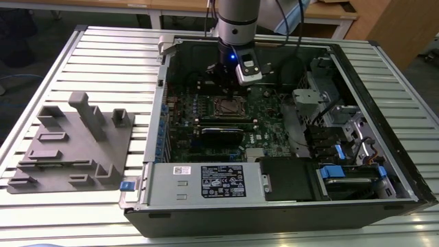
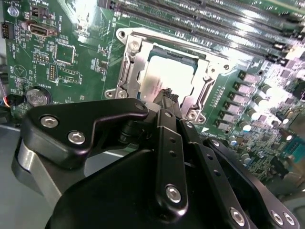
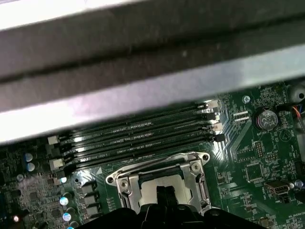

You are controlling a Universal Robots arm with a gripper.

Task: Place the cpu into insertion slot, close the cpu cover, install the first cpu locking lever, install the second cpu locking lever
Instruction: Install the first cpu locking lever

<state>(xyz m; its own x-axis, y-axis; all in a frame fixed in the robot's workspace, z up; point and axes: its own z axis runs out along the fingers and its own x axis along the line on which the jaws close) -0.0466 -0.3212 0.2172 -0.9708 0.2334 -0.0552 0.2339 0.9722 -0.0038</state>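
In the exterior view my gripper [image 1: 227,95] hangs inside the open computer case, just above the insertion slot [image 1: 230,106] on the green board. In both wrist views the cpu [image 2: 174,76] [image 3: 151,188] lies flat in the slot, dull silver and glaring under the light. The cpu cover [image 2: 206,88] [image 3: 200,192], a silvery frame, lies down around it. My black fingertips [image 2: 167,95] [image 3: 164,193] are pressed together with nothing between them. They sit at one edge of the cpu, touching or just above it. The gripper body hides that side of the slot.
Long black memory slots [image 3: 138,138] [image 2: 205,19] run beside the socket. The case's metal wall [image 3: 143,71] stands close behind them. A black card [image 1: 221,135], a power supply [image 1: 205,182] and drive bays [image 1: 343,128] crowd the case. A grey fixture plate [image 1: 69,144] lies on the exterior view's left.
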